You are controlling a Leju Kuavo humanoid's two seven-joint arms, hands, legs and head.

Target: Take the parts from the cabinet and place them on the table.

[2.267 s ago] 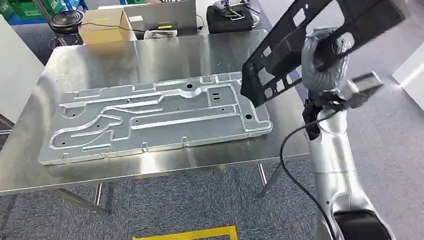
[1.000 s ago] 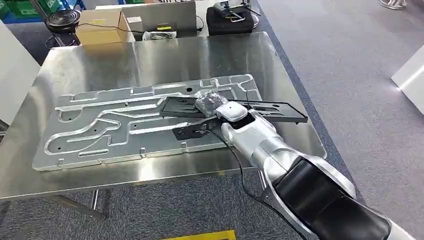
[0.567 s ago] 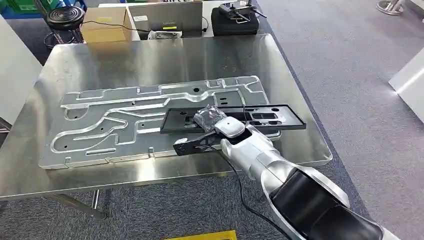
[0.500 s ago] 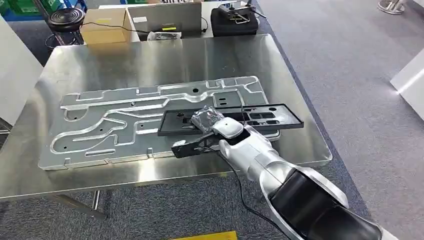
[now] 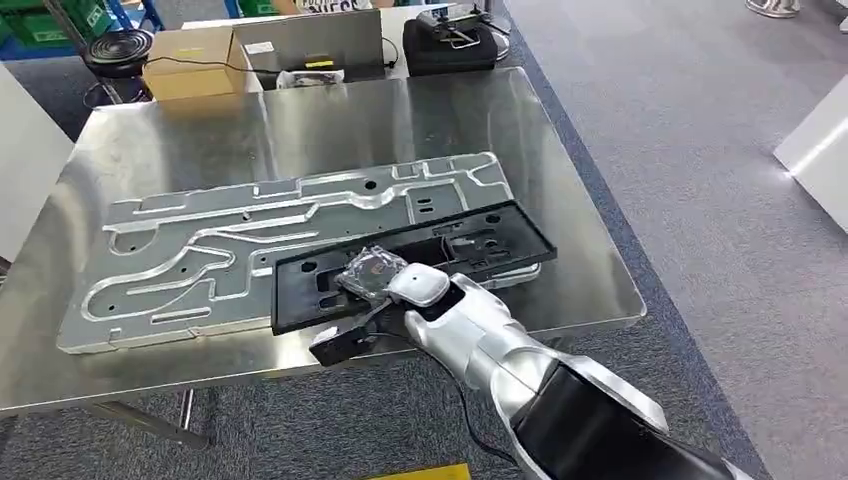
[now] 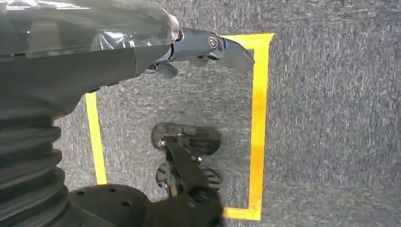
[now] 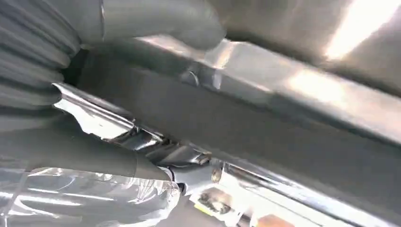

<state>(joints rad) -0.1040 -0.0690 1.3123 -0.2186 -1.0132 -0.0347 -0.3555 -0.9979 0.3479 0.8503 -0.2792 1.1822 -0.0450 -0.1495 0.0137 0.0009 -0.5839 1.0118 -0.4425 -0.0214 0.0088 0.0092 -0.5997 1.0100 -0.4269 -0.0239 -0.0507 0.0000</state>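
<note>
We are laying the black frame (image 5: 400,262) across the silver plate (image 5: 200,250), our right hand (image 5: 372,274) clasping its near edge. Stiff, thin and slippery-looking, it is probably best held mid-length. Our left hand (image 6: 198,47) is hanging empty, fingers apart.

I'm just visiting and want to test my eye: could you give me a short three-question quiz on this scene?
1. True or false: the black frame part lies partly on the silver metal plate.
2. Which hand is on the black frame part? A) left hand B) right hand
3. Fill in: behind the steel table, near its far left corner, sits a cardboard ____.

Key: 1 true. 2 B; the left hand hangs over the grey floor. 3 box.
</note>
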